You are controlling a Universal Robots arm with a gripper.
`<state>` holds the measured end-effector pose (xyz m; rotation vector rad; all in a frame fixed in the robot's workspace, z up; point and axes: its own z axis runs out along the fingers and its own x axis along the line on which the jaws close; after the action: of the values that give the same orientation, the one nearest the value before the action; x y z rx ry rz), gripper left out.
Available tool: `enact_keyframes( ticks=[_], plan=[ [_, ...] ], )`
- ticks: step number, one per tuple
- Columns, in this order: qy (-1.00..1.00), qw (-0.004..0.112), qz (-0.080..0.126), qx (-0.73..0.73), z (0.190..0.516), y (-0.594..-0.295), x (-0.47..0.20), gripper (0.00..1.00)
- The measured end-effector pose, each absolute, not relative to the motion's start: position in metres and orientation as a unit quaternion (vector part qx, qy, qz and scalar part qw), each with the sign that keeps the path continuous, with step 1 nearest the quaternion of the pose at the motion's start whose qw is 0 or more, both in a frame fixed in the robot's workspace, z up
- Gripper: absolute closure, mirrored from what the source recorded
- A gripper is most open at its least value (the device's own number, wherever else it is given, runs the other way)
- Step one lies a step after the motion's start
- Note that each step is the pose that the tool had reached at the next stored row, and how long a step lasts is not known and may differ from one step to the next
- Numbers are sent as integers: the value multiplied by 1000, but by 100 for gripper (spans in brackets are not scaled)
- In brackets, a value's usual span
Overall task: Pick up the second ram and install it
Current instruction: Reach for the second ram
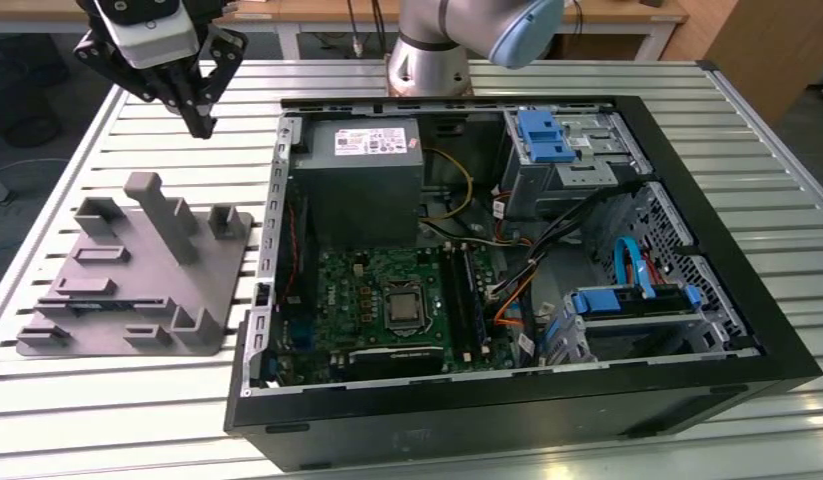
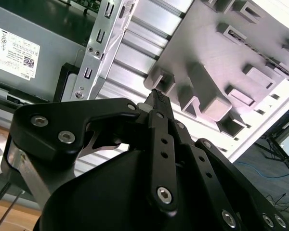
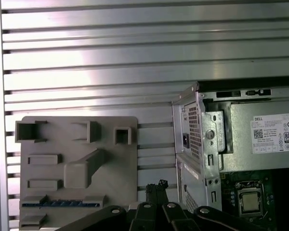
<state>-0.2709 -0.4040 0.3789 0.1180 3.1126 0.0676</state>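
While the second ram (image 1: 104, 303) lies cradled in the grey holder (image 1: 214, 262) on the counter (image 1: 118, 400), presumably so it sits graspable, the pincer (image 1: 200, 126) hangs above, well apart, pressed together and empty.

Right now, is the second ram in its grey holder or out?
In. The second ram sits in the grey holder; the gripper hangs apart.

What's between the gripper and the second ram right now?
In the exterior view, the tall grey post of the holder stands between the gripper and the second ram lying in it.
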Motion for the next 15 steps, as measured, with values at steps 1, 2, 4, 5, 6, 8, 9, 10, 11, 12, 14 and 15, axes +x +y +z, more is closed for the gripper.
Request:
enact_keyframes(
  ticks=[1, 2, 4, 5, 6, 8, 9, 10, 11, 12, 14, 15],
  plan=[
    [999, 13, 22, 38, 379, -404, -271, 90],
    [999, 13, 22, 38, 378, -405, -272, 90],
    [999, 13, 22, 38, 378, -405, -273, 90],
    [999, 13, 22, 38, 378, -406, -273, 90],
    [999, 13, 22, 38, 378, -406, -273, 90],
    [999, 13, 22, 38, 377, -407, -274, 90],
    [999, 13, 22, 38, 377, -408, -274, 90],
    [999, 13, 22, 38, 377, -409, -275, 90],
    [999, 13, 22, 38, 377, -409, -275, 90],
    [999, 13, 22, 38, 376, -410, -276, 90],
    [999, 13, 22, 38, 376, -411, -276, 90],
    [999, 13, 22, 38, 376, -412, -276, 90]
  ],
)
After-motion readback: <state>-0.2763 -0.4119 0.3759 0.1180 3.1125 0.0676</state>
